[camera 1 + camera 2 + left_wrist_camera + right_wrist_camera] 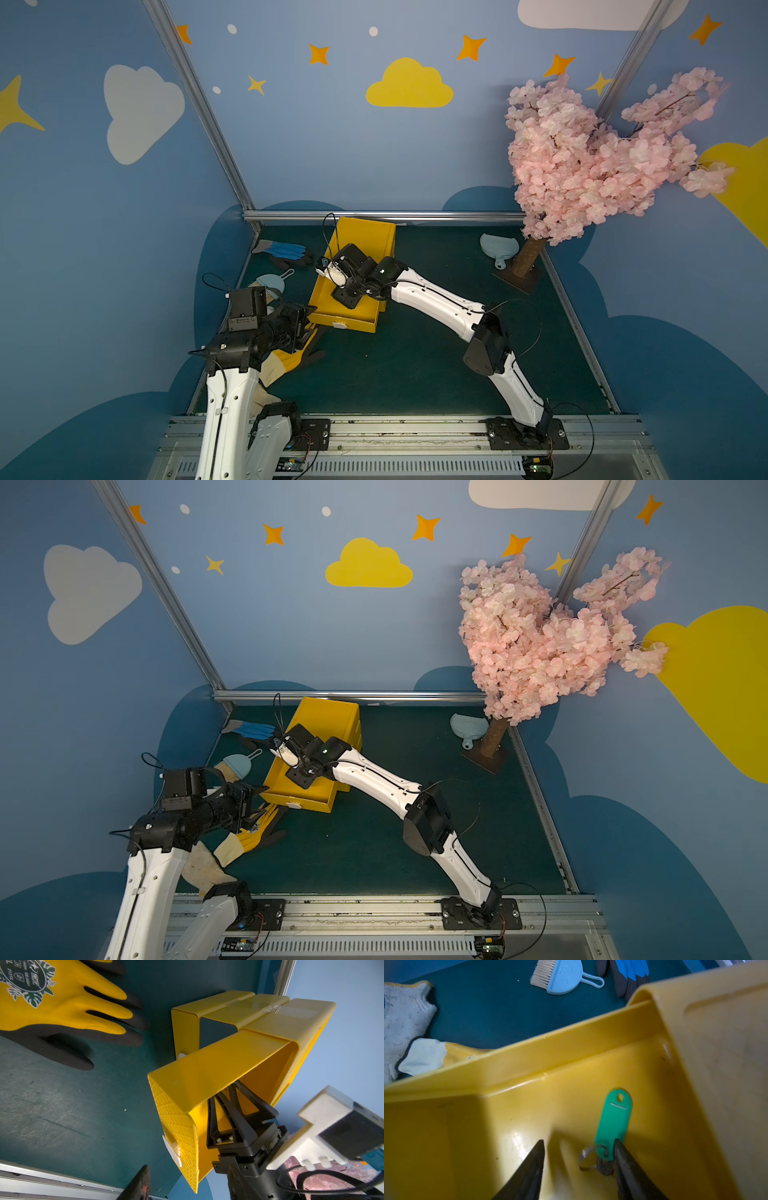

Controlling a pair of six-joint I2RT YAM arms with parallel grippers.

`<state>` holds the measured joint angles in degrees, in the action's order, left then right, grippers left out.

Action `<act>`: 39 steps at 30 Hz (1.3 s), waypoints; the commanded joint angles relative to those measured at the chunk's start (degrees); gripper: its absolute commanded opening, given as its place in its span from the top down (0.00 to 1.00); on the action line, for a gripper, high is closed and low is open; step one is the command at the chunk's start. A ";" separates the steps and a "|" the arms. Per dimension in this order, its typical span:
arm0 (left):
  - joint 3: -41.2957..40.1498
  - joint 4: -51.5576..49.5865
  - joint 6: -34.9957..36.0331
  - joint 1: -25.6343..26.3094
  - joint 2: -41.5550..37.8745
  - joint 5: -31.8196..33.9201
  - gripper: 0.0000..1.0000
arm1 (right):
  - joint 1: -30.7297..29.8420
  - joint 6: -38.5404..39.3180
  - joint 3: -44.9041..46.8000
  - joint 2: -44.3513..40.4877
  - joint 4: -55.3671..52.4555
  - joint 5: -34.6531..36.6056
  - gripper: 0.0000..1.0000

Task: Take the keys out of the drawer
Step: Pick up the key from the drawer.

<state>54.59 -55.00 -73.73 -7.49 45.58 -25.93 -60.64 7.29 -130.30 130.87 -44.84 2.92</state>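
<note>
Looking down in both top views, I see my right pincer [347, 296] sunk into the pulled-out yellow plastic drawer [360, 323]. Its boxy casing [365, 237] stands behind on the dark green mat [415, 353]. My left pincer [307, 322] hovers at the drawer's front corner, over a yellow glove [291, 357]; my own wrist hides the drawer floor there. From my left wrist, the drawer's front shows a moulded diamond grid and a small white pull [173, 1153], its side wall is smooth and glossy, and the lattice fingers [232, 1105] of my right pincer stand inside. Both dark left fingertips show at the bottom with a gap between them, so those jaws are spread, holding nothing. Only my right wrist shows the keys [611, 1126]: a flat green oval tag, a thin metal ring and a dark key head, lying on the shiny drawer floor near the casing. My right fingers are spread, one tip at the tag's edge, nothing pinched. Beyond the rim lie a pale blue brush [564, 974] and a grubby white knit glove [404, 1012].
</note>
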 commanded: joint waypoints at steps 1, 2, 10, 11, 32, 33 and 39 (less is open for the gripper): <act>0.08 -0.54 0.53 0.12 -0.32 -0.68 0.40 | -0.27 -0.89 -2.04 0.88 -1.71 2.08 0.48; 0.08 -0.54 0.53 0.10 -0.25 -0.70 0.40 | -0.26 -1.05 -2.06 0.68 -2.04 2.54 0.51; -0.18 0.34 0.79 0.08 0.55 -1.38 0.39 | 0.33 -1.23 -0.39 -1.37 -2.27 4.42 0.74; -0.18 0.51 0.79 0.13 0.63 -1.48 0.39 | 0.35 -1.32 -0.34 -1.45 -2.26 4.55 0.75; 0.46 1.30 0.99 0.12 1.17 -1.32 0.39 | 0.61 -2.48 -2.51 -5.40 -1.33 5.23 0.90; 0.81 1.30 1.28 0.09 1.18 -1.08 0.39 | 0.70 -2.62 -2.66 -5.84 -1.05 4.96 0.90; 5.60 0.52 3.98 0.41 2.43 2.34 0.39 | 1.31 -3.98 -2.79 -8.76 0.30 2.82 0.90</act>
<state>57.12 -54.17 -72.12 -7.33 47.72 -25.65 -59.83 4.69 -131.04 126.23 -45.60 7.11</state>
